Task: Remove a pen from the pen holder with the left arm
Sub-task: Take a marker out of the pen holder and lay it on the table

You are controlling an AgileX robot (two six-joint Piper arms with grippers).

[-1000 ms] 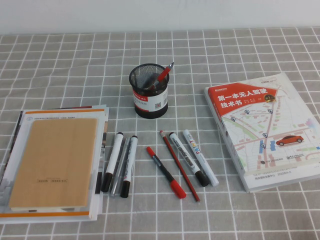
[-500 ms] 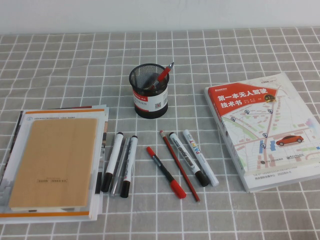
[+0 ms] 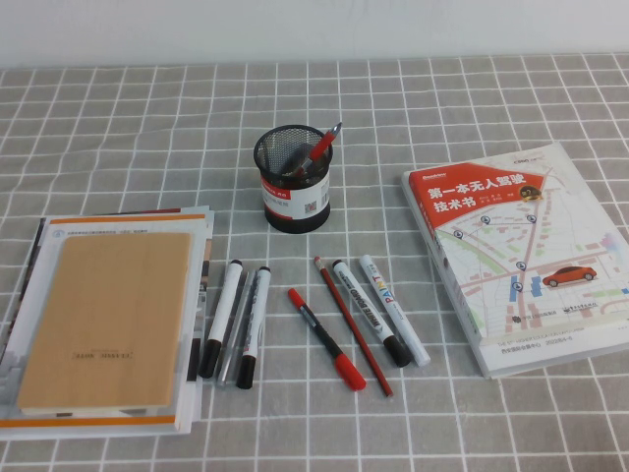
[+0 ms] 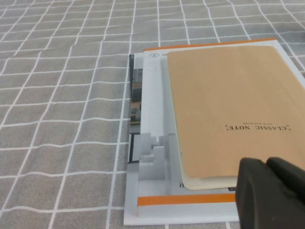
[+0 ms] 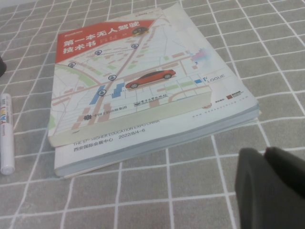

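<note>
Red pen (image 3: 319, 146) leans in the black mesh pen holder (image 3: 295, 205), mid grey checked surface (image 3: 98, 118). Left gripper (image 4: 267, 164) hovers short of the tan notebook (image 4: 228, 105), fingers pressed together, empty; right gripper (image 5: 265, 153) beside the map-covered book (image 5: 143, 81), fingers together too.

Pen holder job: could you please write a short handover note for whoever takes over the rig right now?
Left gripper: shut, empty, by the notebook, far from the pen holder.
Right gripper: shut, empty, beside the book.
Pen holder: upright mid-table, red pen leaning inside.
Done: nothing yet. Left: open left gripper, reach the holder, grip the pen, lift it out.
</note>
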